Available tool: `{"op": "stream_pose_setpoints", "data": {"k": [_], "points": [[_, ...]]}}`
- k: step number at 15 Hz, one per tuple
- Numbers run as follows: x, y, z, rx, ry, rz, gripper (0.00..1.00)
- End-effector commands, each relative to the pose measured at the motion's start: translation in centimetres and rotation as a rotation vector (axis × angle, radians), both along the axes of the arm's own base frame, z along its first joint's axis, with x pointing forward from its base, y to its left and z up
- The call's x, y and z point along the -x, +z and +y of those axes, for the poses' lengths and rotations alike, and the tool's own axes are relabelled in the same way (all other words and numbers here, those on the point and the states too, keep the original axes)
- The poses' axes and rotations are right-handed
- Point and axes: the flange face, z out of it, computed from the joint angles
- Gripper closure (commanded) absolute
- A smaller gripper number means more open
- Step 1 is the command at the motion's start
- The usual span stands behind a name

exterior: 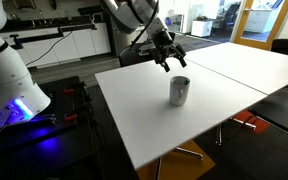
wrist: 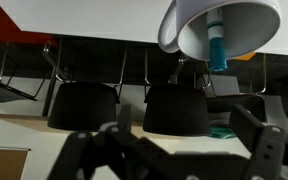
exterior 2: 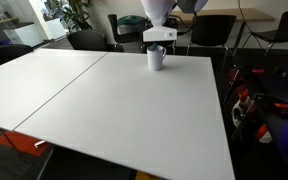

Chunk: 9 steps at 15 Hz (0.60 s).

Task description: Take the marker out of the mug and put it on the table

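Marker [wrist: 217, 45] inside mug [exterior: 179, 91], against its wall; mug standing upright on white tabletop [exterior: 134, 120]. Gripper [exterior: 170, 62] hanging just above the mug, apart from it, spread wide and holding nothing. In wrist view, mug mouth facing the camera.

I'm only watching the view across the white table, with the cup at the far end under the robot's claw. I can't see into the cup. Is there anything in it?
Observer: Yes. The wrist view looks straight into the mug, and a teal marker sits inside it.
Operator: From here the claw and the cup look joined. Are they touching?
Observer: No. In an exterior view the gripper hangs above the mug with a clear gap between them.
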Motion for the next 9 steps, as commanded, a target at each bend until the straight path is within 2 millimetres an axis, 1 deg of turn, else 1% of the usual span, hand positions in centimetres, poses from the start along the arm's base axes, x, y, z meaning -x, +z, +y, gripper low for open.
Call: {"op": "stream_pose_setpoints", "data": {"k": [1, 2, 3, 4, 5, 6, 7, 9], "points": [[-1.5, -0.1, 0.1, 0.021, 0.005, 0.006, 0.09], [-1.8, -0.3, 0.1, 0.019, 0.010, -0.003, 0.11], [-2.0, -0.5, 0.1, 0.018, 0.014, -0.010, 0.18], [-2.1, -0.8, 0.1, 0.013, 0.021, -0.015, 0.20], [-2.3, -1.0, 0.0, 0.009, 0.027, -0.019, 0.20], [-2.4, -1.4, -0.1, -0.004, 0.041, -0.020, 0.25], [-2.6, -1.7, -0.2, -0.012, 0.054, -0.023, 0.23], [-2.8, -2.4, -0.5, -0.031, 0.076, -0.032, 0.28]]}}
